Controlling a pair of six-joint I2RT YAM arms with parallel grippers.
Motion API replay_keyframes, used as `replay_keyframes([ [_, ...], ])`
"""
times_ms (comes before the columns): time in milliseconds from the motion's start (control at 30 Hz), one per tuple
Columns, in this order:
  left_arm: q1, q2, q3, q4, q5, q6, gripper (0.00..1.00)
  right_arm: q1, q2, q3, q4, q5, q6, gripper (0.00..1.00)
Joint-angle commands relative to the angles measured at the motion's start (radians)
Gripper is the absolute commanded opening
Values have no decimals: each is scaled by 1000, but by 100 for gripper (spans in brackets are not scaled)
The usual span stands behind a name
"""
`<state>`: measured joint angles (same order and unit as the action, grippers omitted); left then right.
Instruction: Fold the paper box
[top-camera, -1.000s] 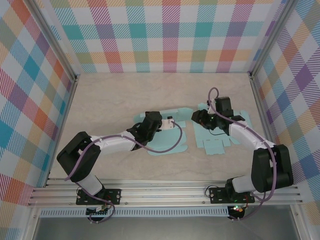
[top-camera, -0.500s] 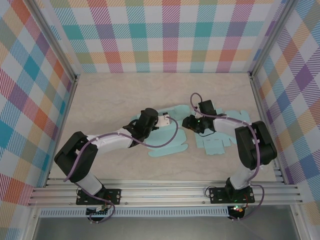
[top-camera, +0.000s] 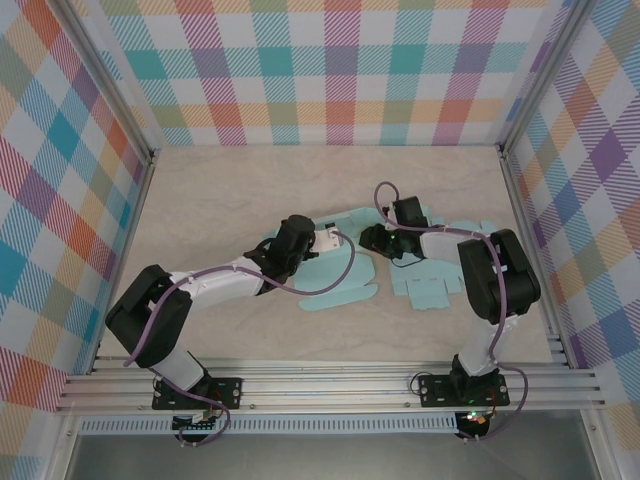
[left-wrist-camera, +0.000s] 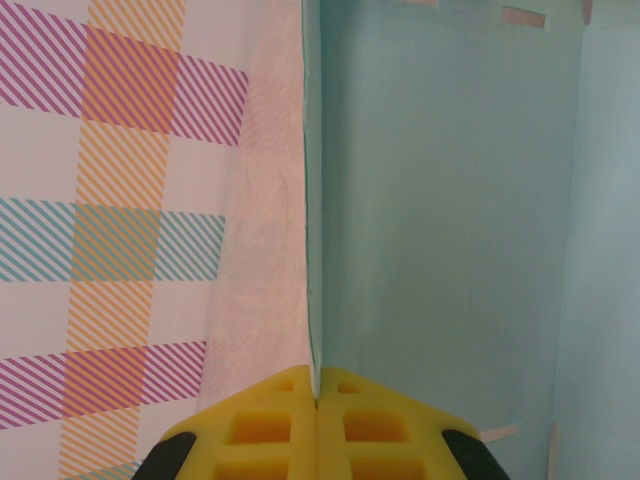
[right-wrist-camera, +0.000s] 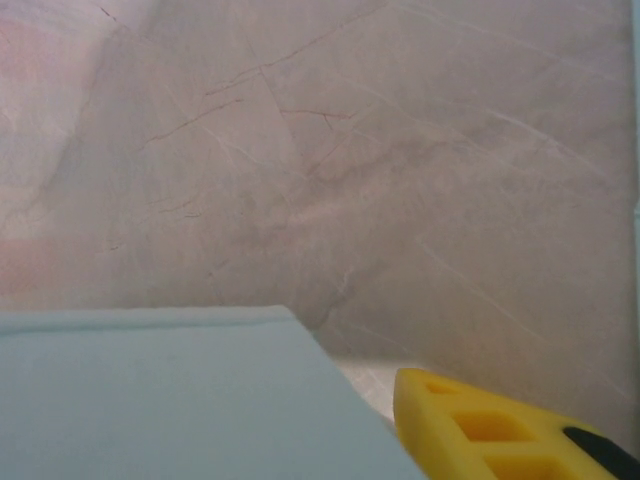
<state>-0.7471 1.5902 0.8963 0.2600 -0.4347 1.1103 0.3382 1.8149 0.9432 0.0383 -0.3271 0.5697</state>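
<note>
Easy to lose the grip here: left claw clamped fully closed on the thin upright edge of one panel of the pale teal die-cut paper box, with nothing but that sheet between the yellow pads in the left wrist view, so liable to slip free under any sideways tug. Likely to tear or crease away from the scored lines if pulled hard, being thin card held at a single spot. Prone to sliding as a whole across the smooth beige marbled tabletop, apparently pinned by nothing along its flat outer flaps. Close to a knock as well, with the right claw just beside the left over the middle of the sheet; partly open and not yet holding anything, with a single yellow finger in the right wrist view beside a teal panel. Possible snagging too from the purple cable looped across the near flaps. Resting mid-tabletop between the arms, mostly flat, one panel raised. By count: one paper box, seemingly a single sheet though hidden under the claws at its centre; two claws; two arms; two purple cables; one tabletop
</note>
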Motion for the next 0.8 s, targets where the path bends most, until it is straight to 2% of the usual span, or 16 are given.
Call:
replay_keyframes([
  [0,10,7,32,1,9,-27,0,2,-2,10,62,-46,19,37],
  [200,9,29,39,8,-10,-32,0,4,-49,-15,91,-56,59,35],
  [400,8,57,68,4,-19,-53,0,11,-61,-60,213,-87,161,33],
  [767,4,86,77,16,-41,-61,0,28,-103,-123,359,-53,237,33],
])
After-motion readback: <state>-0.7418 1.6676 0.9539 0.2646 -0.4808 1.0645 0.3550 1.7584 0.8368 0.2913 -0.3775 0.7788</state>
